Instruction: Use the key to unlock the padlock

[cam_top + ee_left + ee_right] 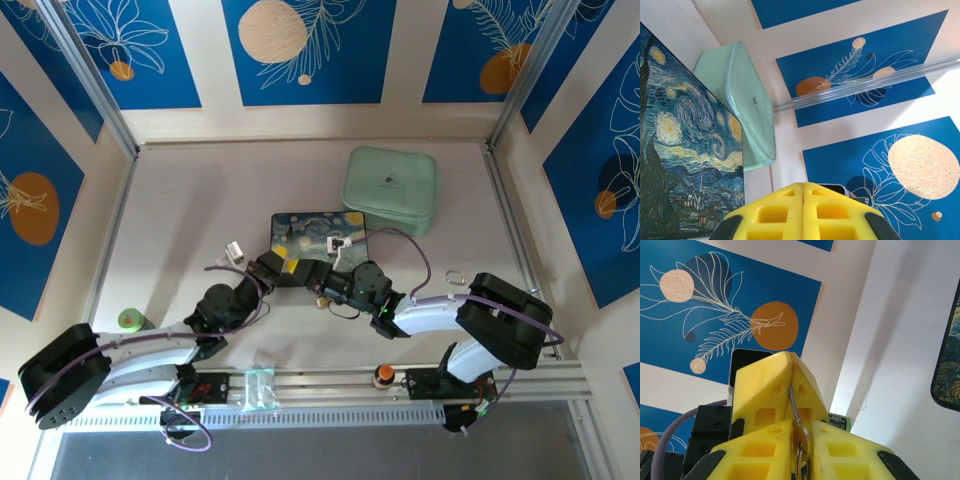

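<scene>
The right claw (pixel 801 427) is pinched narrow on the key (pixel 799 436). The key's thin blade runs up against the yellow fingers (pixel 770 385) of the left claw (pixel 803 189), and a ring (pixel 800 462) hangs from its head. The left claw is squeezed fully together and meets the right one tip to tip, over the near left part of the starry painted box (pixel 318 232) at the middle of the tabletop (pixel 200 200). A small silver-edged piece (pixel 832 188) juts past its tip, too hidden to name. A mint case (pixel 390 188) sits farther right.
</scene>
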